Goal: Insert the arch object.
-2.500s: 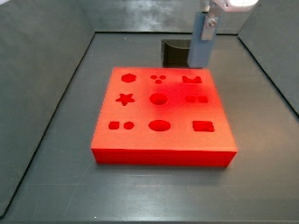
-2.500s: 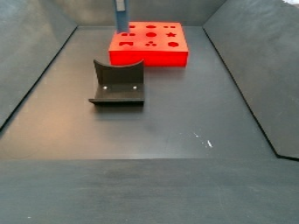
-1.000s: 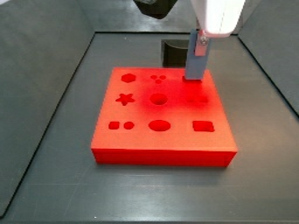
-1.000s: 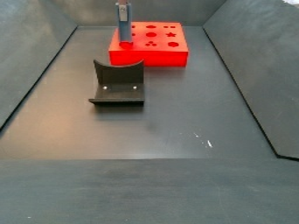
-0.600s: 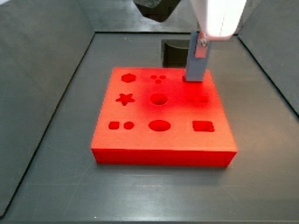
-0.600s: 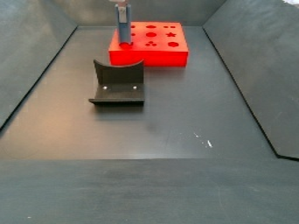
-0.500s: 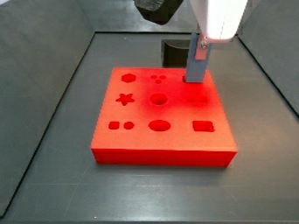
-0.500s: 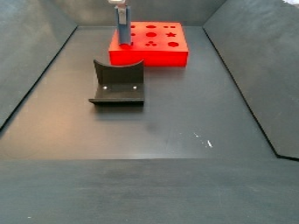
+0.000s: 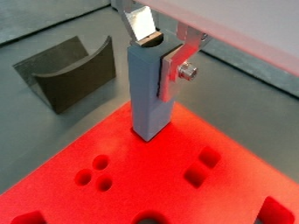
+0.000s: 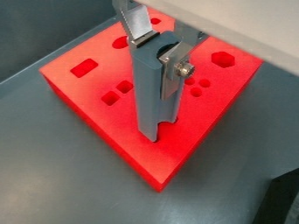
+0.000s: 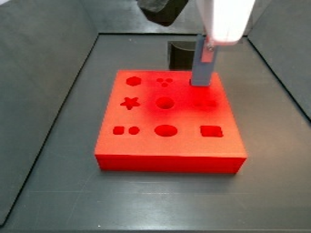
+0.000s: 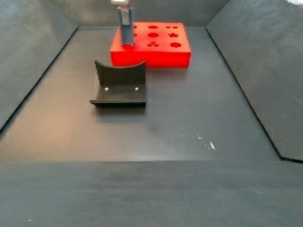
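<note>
In both wrist views the gripper clamps the upright grey arch piece, lower end at the red block; a side view shows the fixture mid-bench.

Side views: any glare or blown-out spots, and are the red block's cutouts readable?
In a side view the white hand housing is blown out to plain white above the grey arch piece, and the red plastic block with shape cutouts glows oversaturated, cutouts soft but readable. In the farther side view the block is small, its holes small but readable, and the dark L-shaped fixture is evenly lit.
</note>
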